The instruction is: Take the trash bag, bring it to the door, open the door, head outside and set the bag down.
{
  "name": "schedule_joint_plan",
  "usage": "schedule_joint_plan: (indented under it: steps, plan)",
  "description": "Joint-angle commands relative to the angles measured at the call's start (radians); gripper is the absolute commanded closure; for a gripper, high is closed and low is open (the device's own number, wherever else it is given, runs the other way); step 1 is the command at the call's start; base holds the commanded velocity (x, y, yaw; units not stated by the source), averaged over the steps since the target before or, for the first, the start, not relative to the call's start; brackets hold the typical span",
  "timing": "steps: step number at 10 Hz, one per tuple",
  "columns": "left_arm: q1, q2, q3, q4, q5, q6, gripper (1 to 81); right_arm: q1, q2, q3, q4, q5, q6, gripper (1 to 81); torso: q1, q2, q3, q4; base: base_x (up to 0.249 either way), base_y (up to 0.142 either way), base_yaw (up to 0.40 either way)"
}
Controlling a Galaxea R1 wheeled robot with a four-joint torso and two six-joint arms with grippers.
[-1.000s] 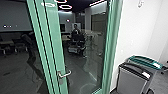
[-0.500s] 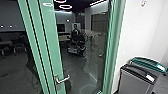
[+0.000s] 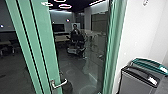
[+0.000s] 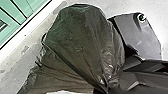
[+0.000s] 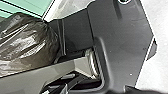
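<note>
Head view has the green-framed glass door (image 3: pixel 43 45) close ahead, apparently closed, with its lever handle (image 3: pixel 60 83) low on the frame, so the step in hand looks like the end of the carry and the lead-in to opening. Beside the robot's own dark plate (image 4: pixel 140 37), the trash bag (image 4: pixel 80 42) has its folds drawn to a point, which suggests it is being held, but I cannot tell whether either gripper is spread or closed. Opening calls for a free gripper lined up with the handle, with the bag clear of the door.
</note>
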Motion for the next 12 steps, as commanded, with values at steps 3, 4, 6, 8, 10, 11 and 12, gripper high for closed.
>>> schedule_joint_plan:
  steps: [3, 4, 6, 8, 10, 11, 12]
  plan:
    - [-0.06, -0.005, -0.001, 0.005, 0.052, 0.001, 81.1, 0.036, 0.01, 0.009, -0.008, -0.048, -0.005, 1.0, -0.001, 0.0, 0.0, 0.0, 0.052, 0.0, 0.0]
    - [-0.06, -0.005, -0.001, 0.005, 0.052, 0.001, 81.1, 0.037, 0.01, 0.009, -0.008, -0.048, -0.005, 1.0, -0.001, 0.0, 0.0, 0.0, 0.0, 0.0, 0.0]
    - [-0.06, -0.005, -0.001, 0.003, 0.054, 0.0, 81.1, 0.036, 0.01, 0.009, -0.008, -0.048, -0.005, 1.0, 0.0, 0.0, 0.0, 0.0, 0.0, 0.0, 0.0]
    - [-0.06, -0.005, -0.003, 0.003, 0.054, 0.0, 81.1, 0.036, 0.011, 0.009, -0.008, -0.048, -0.005, 1.0, -0.001, 0.0, 0.0, 0.0, 0.0, 0.0, 0.0]
    - [-0.06, -0.005, -0.001, 0.003, 0.054, 0.0, 81.1, 0.037, 0.011, 0.009, -0.01, -0.048, -0.005, 1.0, -0.001, 0.0, 0.0, 0.0, 0.0, 0.0, 0.0]
    - [-0.06, -0.003, -0.001, 0.005, 0.054, 0.0, 81.1, 0.037, 0.011, 0.009, -0.01, -0.048, -0.005, 1.0, -0.001, 0.0, 0.0, 0.0, 0.0, 0.0, 0.0]
    - [-0.062, -0.003, -0.001, 0.005, 0.057, 0.0, 81.1, 0.039, 0.01, 0.009, -0.01, -0.048, -0.005, 1.0, -0.001, 0.0, 0.0, 0.0, 0.0, 0.0, 0.0]
